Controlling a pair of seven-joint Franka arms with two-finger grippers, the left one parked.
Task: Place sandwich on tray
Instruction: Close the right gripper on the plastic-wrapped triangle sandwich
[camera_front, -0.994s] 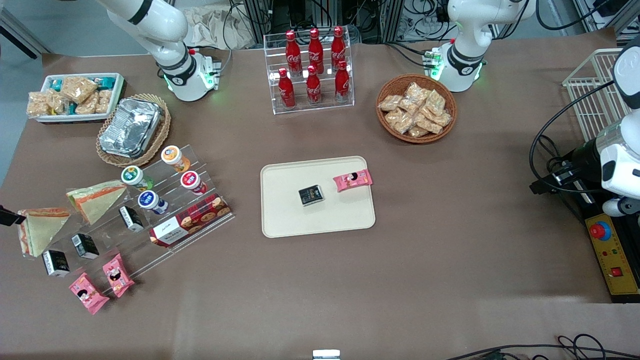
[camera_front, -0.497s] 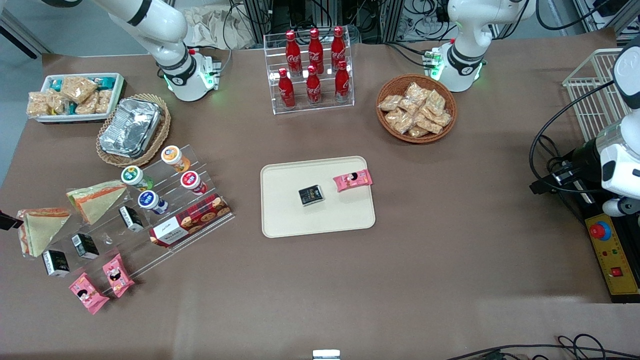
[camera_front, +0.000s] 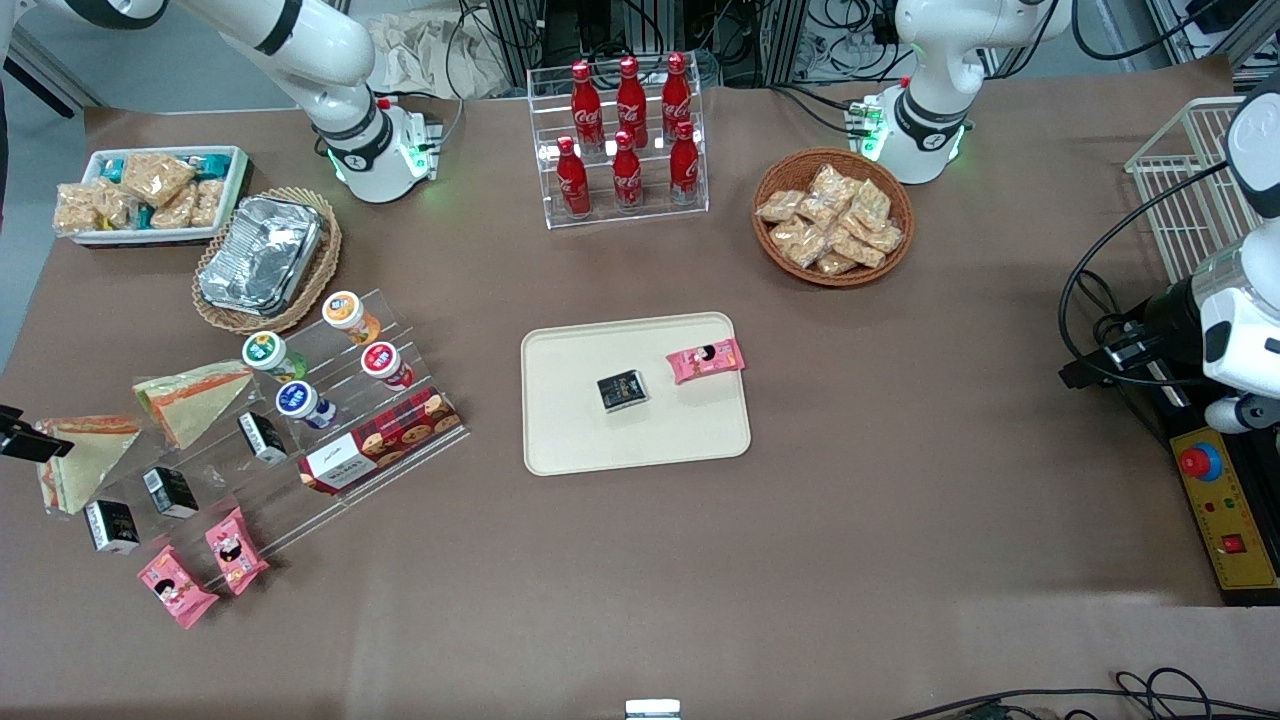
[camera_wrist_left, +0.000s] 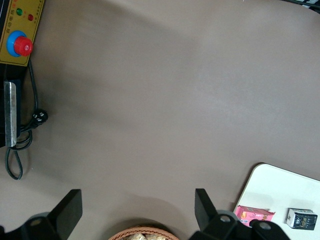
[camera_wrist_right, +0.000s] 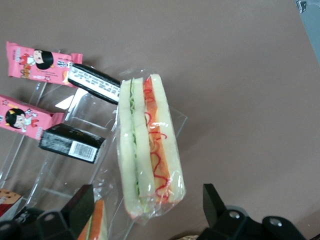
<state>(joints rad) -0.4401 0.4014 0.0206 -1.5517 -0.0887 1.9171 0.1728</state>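
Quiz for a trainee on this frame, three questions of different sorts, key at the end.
1. True or false: the sandwich already lies on the tray.
2. How many packets lie on the tray? A) one B) two C) four
3. Fill in: the gripper, above the sandwich at the working arm's end of the table, is ____ (open/shut).

Key: 1 false; 2 B; 3 open.
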